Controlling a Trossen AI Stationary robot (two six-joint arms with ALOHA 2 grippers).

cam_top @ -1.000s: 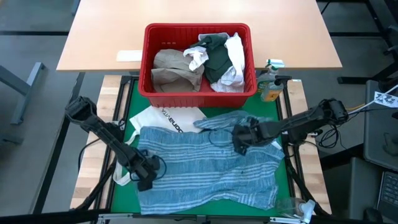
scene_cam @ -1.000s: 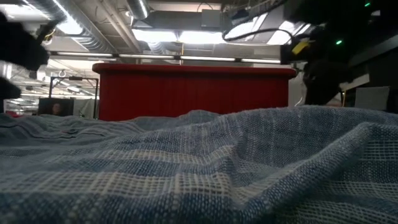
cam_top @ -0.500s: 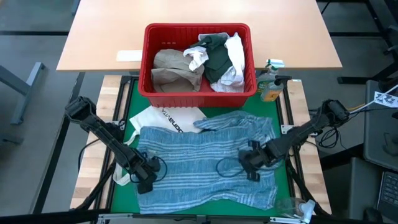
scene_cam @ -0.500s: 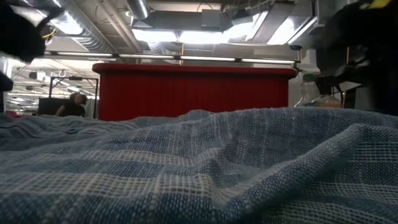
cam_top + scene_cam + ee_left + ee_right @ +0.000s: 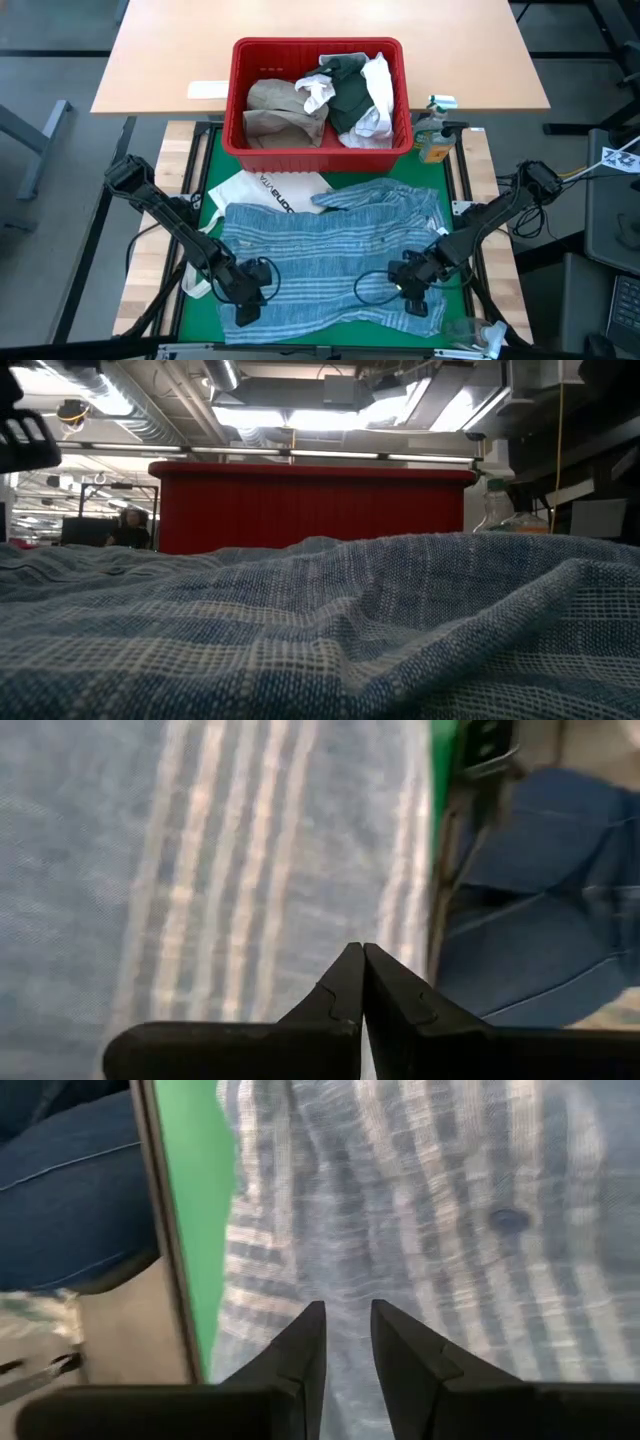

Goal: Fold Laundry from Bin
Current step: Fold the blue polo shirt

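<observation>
Count: one red bin holding three visible garments; beside the bin, one blue-striped cloth, one white tote bag, two bottles; two tools.

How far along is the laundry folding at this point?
Done: one blue-striped cloth is out of the red bin, spread flat and unfolded on the green mat. In hand: the left end effector, shut, and right end effector, slightly parted, sit at its near edge. Left: the tan shirt, dark top and white pieces.

Rumpled blue-and-white striped woven cloth fills the foreground, with the red rectangular plastic bin standing behind it under ceiling lights.
</observation>
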